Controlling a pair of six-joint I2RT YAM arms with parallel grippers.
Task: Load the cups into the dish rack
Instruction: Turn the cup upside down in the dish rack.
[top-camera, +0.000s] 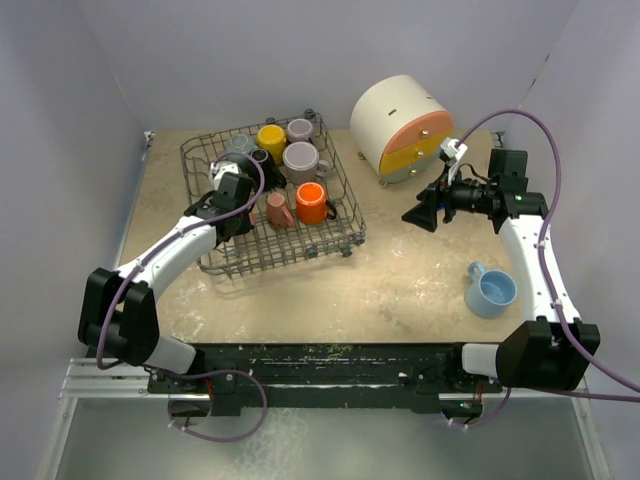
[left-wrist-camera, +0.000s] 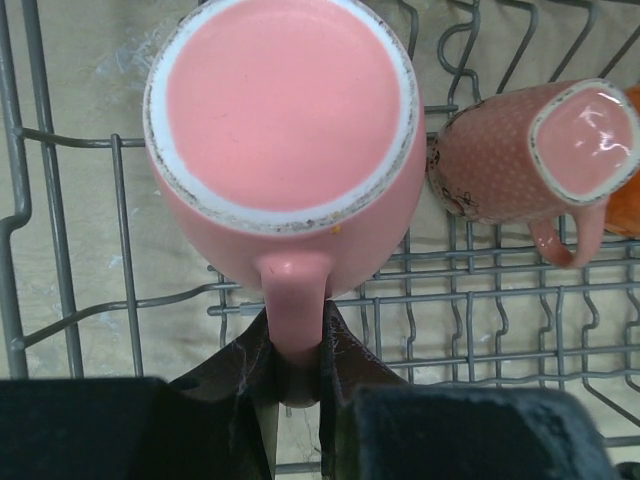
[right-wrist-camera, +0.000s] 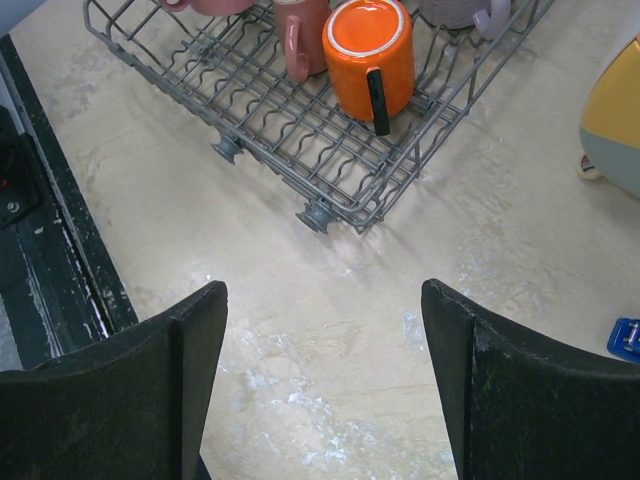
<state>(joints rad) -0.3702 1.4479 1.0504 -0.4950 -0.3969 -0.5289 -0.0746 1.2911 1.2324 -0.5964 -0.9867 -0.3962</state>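
The grey wire dish rack (top-camera: 343, 232) sits at the back left of the table. Several cups stand in it, among them a yellow one (top-camera: 271, 137), a mauve one (top-camera: 302, 160), an orange one (top-camera: 311, 203) and a speckled pink one (top-camera: 279, 210). My left gripper (top-camera: 232, 195) is over the rack's left part. In the left wrist view it (left-wrist-camera: 293, 330) is shut on the handle of an upside-down pink cup (left-wrist-camera: 285, 110) above the rack wires (left-wrist-camera: 120, 220). A light blue cup (top-camera: 491, 291) lies on the table at the right. My right gripper (top-camera: 420, 215) hangs open and empty over bare table, right of the rack.
A big white cylinder with orange and yellow drawer fronts (top-camera: 402, 125) stands at the back right, close behind my right gripper. Grey walls close in the table on three sides. The black front rail (top-camera: 330, 360) runs along the near edge.
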